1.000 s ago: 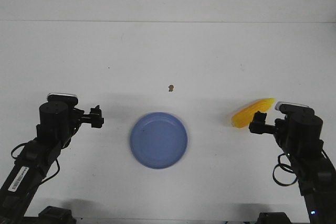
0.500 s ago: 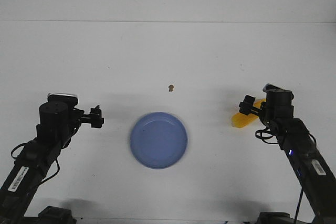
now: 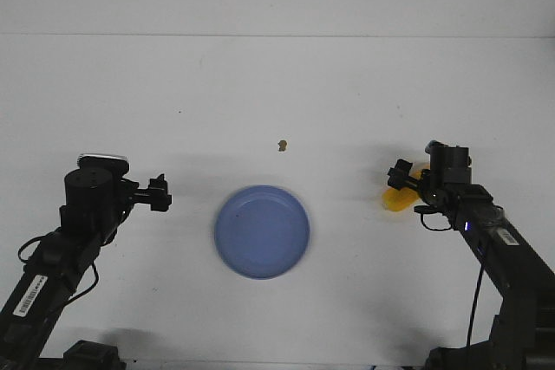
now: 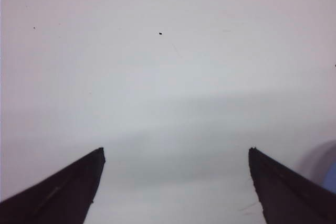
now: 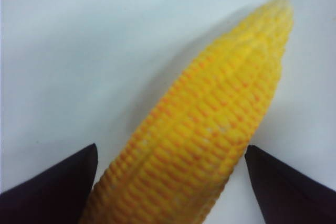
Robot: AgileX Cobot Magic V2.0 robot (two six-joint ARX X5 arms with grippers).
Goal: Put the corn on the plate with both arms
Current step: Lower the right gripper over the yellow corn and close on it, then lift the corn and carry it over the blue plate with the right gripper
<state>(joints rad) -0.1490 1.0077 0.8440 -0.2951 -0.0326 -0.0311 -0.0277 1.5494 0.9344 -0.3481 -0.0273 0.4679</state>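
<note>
Straddling: the right tool [image 5: 170,182] has its two fingers spread wide, one on each side of the corn [image 5: 210,129], neither visibly touching it.
Corn position: it lies flat on the white bench [image 3: 277,84] at the right, well apart from the plate [image 3: 262,230], mostly hidden in the front view behind the right tool [image 3: 406,181], with only its blunt yellow end [image 3: 397,198] showing.
Corn axis: the cob runs lengthwise away from the right wrist, its tapered tip farthest out, so the fingers cross its thick part roughly square to its length.
Nearer arm: the right one by far; the corn sits directly between its fingers.
Right arm pose: reached forward and angled down over the cob.
Left tool: the left tool [image 3: 157,192] is spread open with bare bench between its fingers [image 4: 63,192], beside the plate's left side and well away from the corn.
Judgement: closing across the thick part looks like the next need.
</note>
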